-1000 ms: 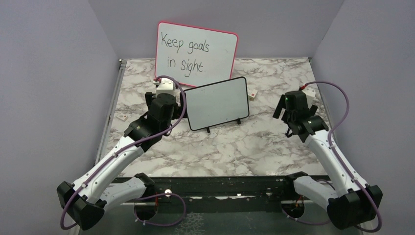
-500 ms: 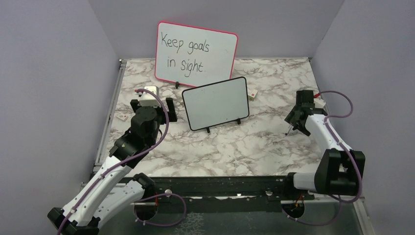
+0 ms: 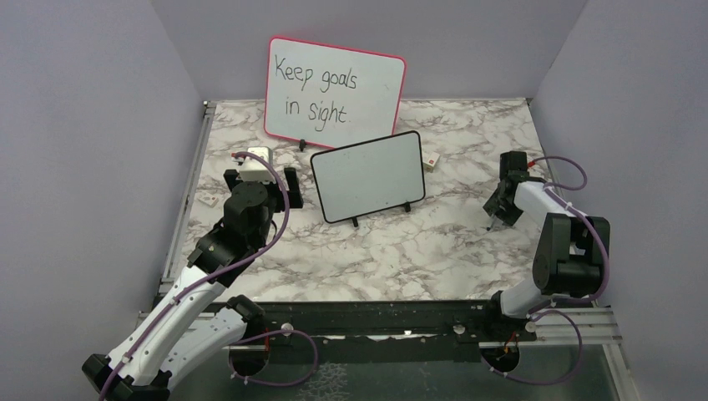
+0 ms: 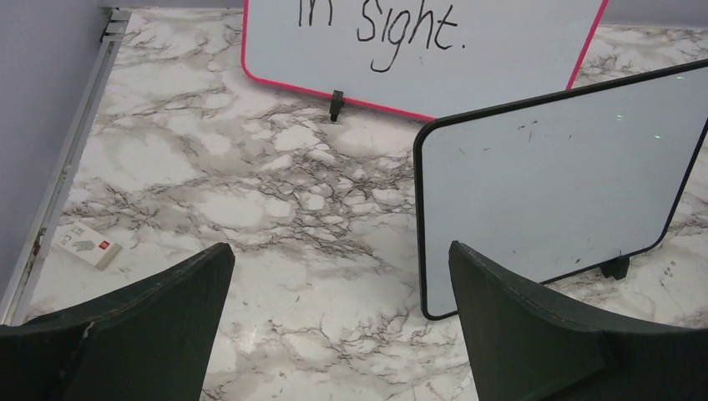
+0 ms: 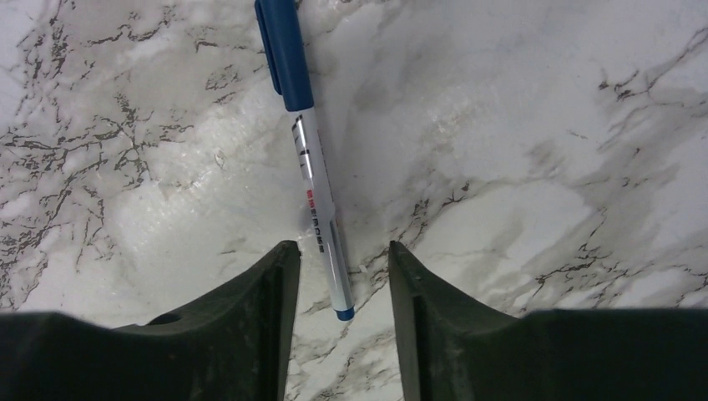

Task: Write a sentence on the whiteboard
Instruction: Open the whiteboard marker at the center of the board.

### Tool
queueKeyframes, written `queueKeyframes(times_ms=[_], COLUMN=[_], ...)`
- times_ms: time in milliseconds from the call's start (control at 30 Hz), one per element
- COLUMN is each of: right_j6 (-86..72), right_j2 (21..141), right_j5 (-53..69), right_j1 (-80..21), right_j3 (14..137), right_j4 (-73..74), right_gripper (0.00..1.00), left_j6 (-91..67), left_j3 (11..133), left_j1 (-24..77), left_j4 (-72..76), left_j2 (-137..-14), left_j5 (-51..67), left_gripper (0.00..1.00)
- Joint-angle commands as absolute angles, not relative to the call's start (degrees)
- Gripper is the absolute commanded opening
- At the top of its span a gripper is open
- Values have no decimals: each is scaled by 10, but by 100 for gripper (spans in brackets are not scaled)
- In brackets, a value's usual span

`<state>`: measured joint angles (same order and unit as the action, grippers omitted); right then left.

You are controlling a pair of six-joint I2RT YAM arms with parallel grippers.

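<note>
Since the black-framed whiteboard is blank: the whole sentence is left to write.
Whiteboard: upright mid-tabletop, toward the far edge.
Blue marker: lying capped near the right edge.
Right gripper: jaws narrow, astride the barrel, not gripping yet.
Left gripper: wide, empty.

Tabletop: white marble pattern, grey veining. Walls: plain lavender, on three sides. Metal rail along the left table edge. Black bar across the near edge.

whiteboard before larger board; marker on table
</note>
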<state>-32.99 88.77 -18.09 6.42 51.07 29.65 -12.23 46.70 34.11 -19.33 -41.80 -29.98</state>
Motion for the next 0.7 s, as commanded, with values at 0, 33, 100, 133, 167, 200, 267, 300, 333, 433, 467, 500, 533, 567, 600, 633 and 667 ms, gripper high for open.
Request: queueKeyframes(times_ms=[0, 33, 100, 133, 167, 200, 267, 300, 333, 433, 467, 500, 533, 567, 600, 633, 667], right_j6=[-325, -324, -323, -323, -321, -320, -319, -318, -317, -316, -316, -315, -313, -310, -308, -305, -302], right_j2=[906, 909, 915, 917, 920, 922, 926, 927, 928, 932, 933, 933, 934, 933, 932, 930, 927], right_j5=[-165, -164, -164, -163, -160, -157, -156, -154, -152, -147, -144, -143, -141, -139, -137, -135, -133], right_j1=[68, 69, 70, 71, 72, 72, 74, 74, 75, 75, 75, 75, 76, 75, 75, 75, 75], right_j3=[531, 531, 529, 527, 525, 524, 520, 518, 517, 512, 509, 508, 506, 506, 506, 507, 506], right_j4=[277, 276, 273, 271, 269, 266, 263, 261, 259, 257, 256, 254, 253, 252, 252, 253, 252], right_gripper=[43, 42, 41, 40, 39, 37, 34, 33, 32, 28, 26, 24, 23, 20, 16, 13, 9], left_j6=[-105, -104, -103, -103, -102, -100, -95, -94, -93, -90, -88, -85, -84, -84, -84, -84, -82], left_j3=[459, 458, 457, 457, 457, 457, 455, 453, 452, 450, 448, 447, 447, 447, 446, 446, 446], left_j1=[337, 336, 335, 334, 335, 334, 333, 333, 332, 330, 329, 329, 327, 328, 327, 327, 326], left_j4=[-175, -174, -173, -173, -173, -172, -171, -170, -169, -167, -166, -165, -164, -164, -163, -163, -163], left_j2=[-416, -417, -418, -418, -419, -419, -420, -420, -420, -423, -424, -424, -426, -427, -430, -432, -436], left_j5=[-269, -266, -262, -260, -257, -253, -249, -247, -244, -235, -229, -222, -216, -213, -209, -204, -198], left_gripper=[99, 99, 99, 99, 99, 99, 99, 99, 99, 99, 99, 99, 99, 99, 99, 99, 99])
